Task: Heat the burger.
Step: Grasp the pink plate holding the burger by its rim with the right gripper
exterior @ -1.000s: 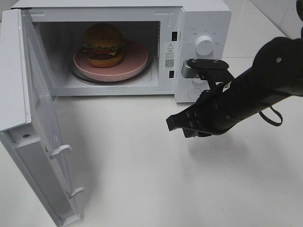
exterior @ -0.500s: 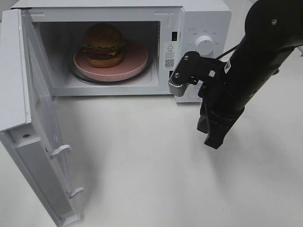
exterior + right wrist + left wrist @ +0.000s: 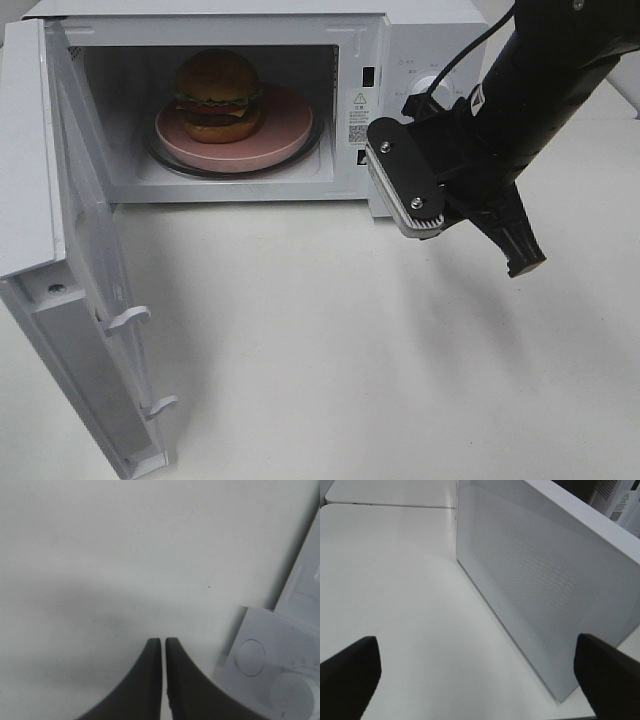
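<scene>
The burger (image 3: 218, 95) sits on a round pink plate (image 3: 290, 125) on the glass turntable inside the open microwave (image 3: 420, 30). My right gripper (image 3: 522, 262) hangs in front of the control panel, its tips pointing down and to the right over the table. In the right wrist view the right gripper (image 3: 163, 641) is shut, holding nothing, with only a hairline slit between its fingers. My left gripper (image 3: 480, 680) is out of the high view. Its wrist view shows it wide open and empty, facing a white meshed panel (image 3: 535, 585) of the microwave.
The microwave door (image 3: 90, 300) stands swung wide open at the left, reaching toward the table's front edge. The dial (image 3: 430, 88) is partly hidden behind my right arm. A round button (image 3: 252, 655) shows close to the right fingertips in the right wrist view. White tabletop (image 3: 320, 360) lies in front.
My right arm has swung up and to the right, from low over the table to in front of the control panel. Its gripper turned from pointing left to pointing down-right. The burger has not moved.
</scene>
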